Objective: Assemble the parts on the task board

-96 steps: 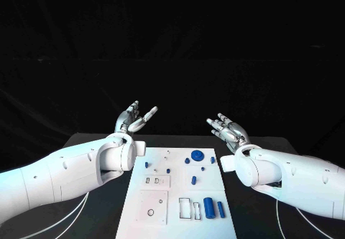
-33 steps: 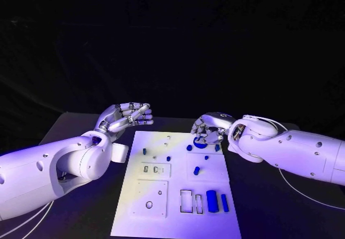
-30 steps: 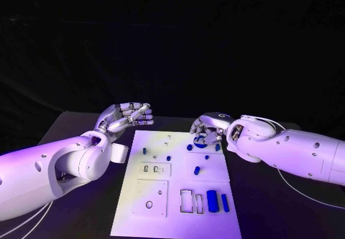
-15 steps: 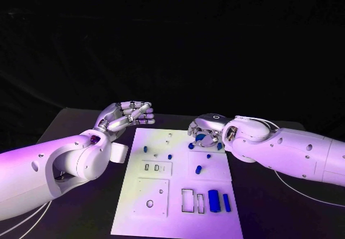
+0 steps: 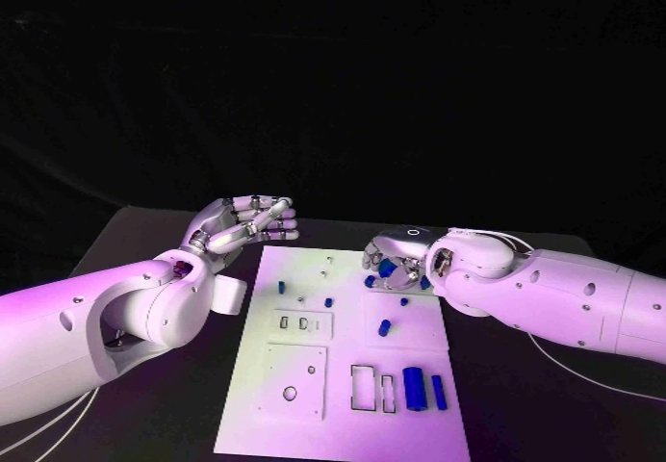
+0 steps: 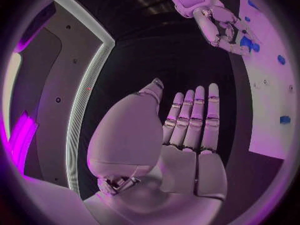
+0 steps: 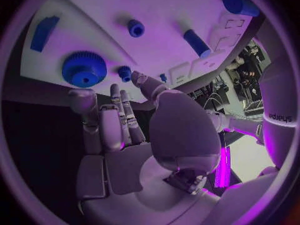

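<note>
Black table bore the white board. Right hand hovered empty, fingers apart, over a blue gear, seen clearly from its wrist. Left hand hung empty, fingers straight.

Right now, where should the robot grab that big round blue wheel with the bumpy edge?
Probably by its bumpy rim, from above. The wheel lies flat on the white board, so its rim and raised hub stand free. The right hand hovers close beside it, holding nothing.

Blue parts are lying on the white task board. Silver hands are showing against a black table.
</note>
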